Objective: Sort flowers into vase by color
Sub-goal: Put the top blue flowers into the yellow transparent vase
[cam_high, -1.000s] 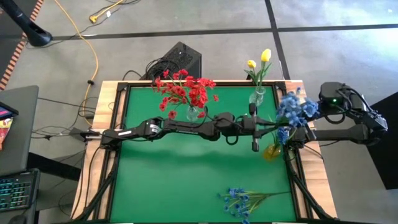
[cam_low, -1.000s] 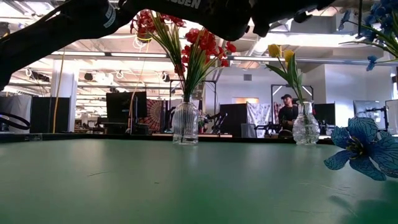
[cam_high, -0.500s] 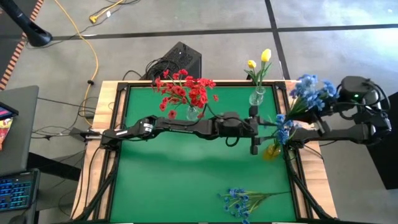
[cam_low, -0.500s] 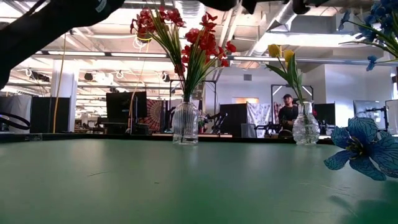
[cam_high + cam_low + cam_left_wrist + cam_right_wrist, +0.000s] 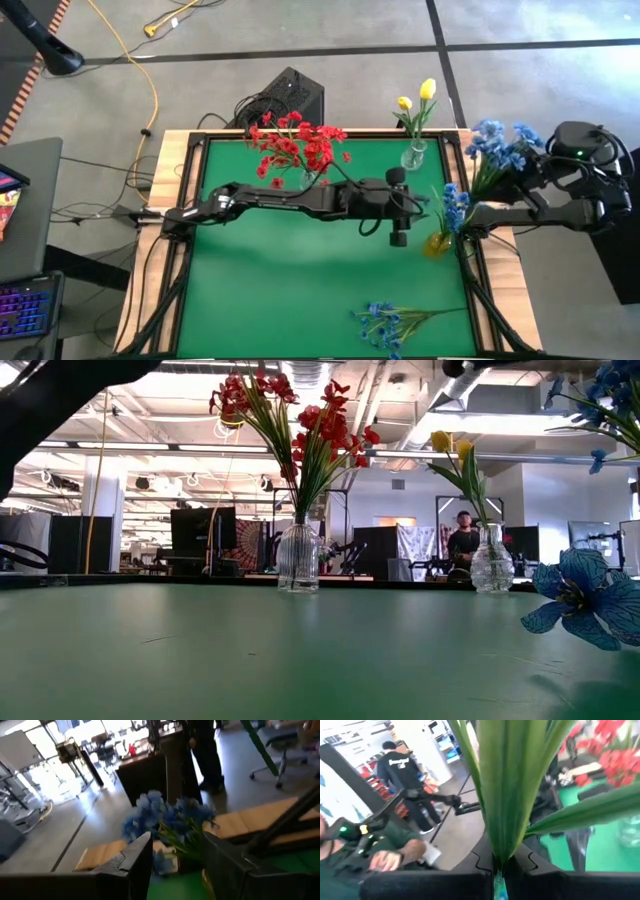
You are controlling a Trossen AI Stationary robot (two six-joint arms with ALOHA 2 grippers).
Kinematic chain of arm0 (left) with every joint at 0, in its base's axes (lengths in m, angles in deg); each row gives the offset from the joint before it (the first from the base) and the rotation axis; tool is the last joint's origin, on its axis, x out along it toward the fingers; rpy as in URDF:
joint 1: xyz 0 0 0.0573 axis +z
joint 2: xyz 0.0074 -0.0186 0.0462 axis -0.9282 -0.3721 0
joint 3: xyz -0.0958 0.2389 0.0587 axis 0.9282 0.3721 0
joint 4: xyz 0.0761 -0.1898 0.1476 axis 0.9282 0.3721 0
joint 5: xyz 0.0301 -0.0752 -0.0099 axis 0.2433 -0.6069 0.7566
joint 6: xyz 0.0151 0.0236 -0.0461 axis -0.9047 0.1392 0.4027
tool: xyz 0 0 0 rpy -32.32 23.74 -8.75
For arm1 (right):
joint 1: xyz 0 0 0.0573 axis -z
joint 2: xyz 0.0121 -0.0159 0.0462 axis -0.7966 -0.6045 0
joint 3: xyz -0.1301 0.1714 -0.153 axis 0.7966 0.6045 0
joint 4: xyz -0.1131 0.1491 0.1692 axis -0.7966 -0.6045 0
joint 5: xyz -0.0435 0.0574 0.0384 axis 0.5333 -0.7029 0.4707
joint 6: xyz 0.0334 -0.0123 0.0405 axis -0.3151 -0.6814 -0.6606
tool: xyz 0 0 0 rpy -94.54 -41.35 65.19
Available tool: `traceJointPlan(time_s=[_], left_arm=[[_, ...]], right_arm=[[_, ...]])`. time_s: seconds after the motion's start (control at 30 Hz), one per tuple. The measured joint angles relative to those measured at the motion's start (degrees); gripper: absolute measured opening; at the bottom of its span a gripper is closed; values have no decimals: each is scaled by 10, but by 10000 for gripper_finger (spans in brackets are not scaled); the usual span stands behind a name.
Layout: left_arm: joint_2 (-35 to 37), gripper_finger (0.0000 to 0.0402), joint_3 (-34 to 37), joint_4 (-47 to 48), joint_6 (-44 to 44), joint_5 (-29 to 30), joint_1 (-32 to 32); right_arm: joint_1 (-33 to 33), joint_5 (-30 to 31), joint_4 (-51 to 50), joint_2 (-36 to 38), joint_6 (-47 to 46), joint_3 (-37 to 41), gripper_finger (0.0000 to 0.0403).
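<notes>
**Right gripper pinches blue spray at table's right edge**

Right gripper (image 5: 497, 870) is clamped on the green stems of a blue flower spray (image 5: 497, 150), held above the yellow vase (image 5: 437, 243). Left gripper (image 5: 397, 207) hovers mid-table, fingers (image 5: 132, 862) spread and empty. Another blue spray (image 5: 388, 322) lies on the green table (image 5: 270, 290).

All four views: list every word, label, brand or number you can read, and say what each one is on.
No text can be read in any view.
Right wrist view: pale print across the back of a person's dark shirt, too blurred to read.
Low view: the dark screen and other things in the room behind the table are too small to show any legible text.
High view and left wrist view: no lettering visible.
</notes>
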Motion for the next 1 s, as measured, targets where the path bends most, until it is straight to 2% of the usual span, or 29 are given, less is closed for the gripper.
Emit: traceJointPlan(time_s=[0.2,0.43,0.63,0.83,1.0], left_arm=[[8,133,0,70,-5,47,-15],[9,93,0,123,-42,170,-36],[9,48,0,184,-35,161,-34],[9,8,0,210,-23,157,-22],[9,2,0,210,-18,156,-15]], right_arm=[[0,-30,-54,0,-9,0,43],[2,-34,-124,18,-17,0,39],[47,-26,-191,83,20,38,38],[125,-31,-184,159,61,70,38],[201,-43,-196,214,103,97,38]])
